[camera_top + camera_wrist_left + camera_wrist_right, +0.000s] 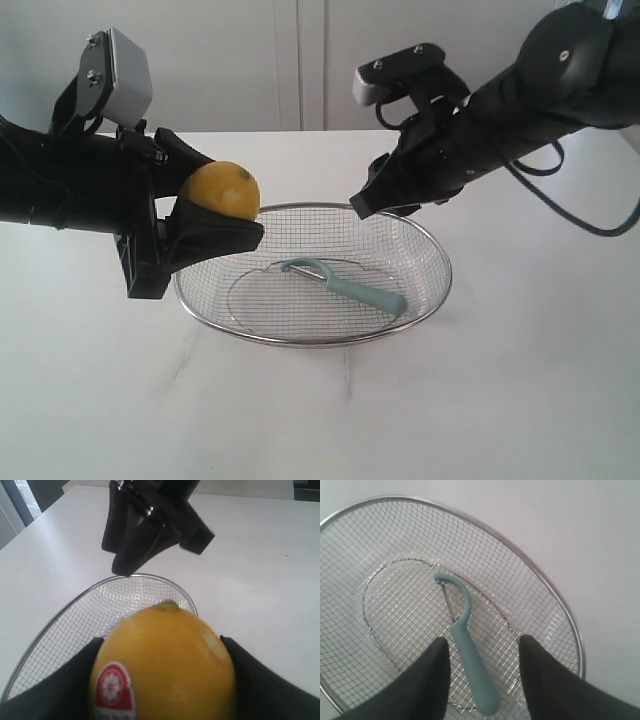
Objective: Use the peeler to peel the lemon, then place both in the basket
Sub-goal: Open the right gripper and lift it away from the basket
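While the left claw (225,196) is clamped on the lemon (222,186) at the middle left of the exterior view, the fruit hangs over the left rim of the wire mesh basket (312,342), red-and-white sticker (114,687) facing the wrist camera. The right claw (482,645) stands with its fingers apart and empty above the teal peeler (350,285), which lies flat on the mesh at frame centre. The step in hand looks like placing the lemon. It would go best carried inward past the rim, lowered close to the mesh beside the peeler, then let go gently, since a round fruit dropped from height may bounce onto the white worktop (500,400).
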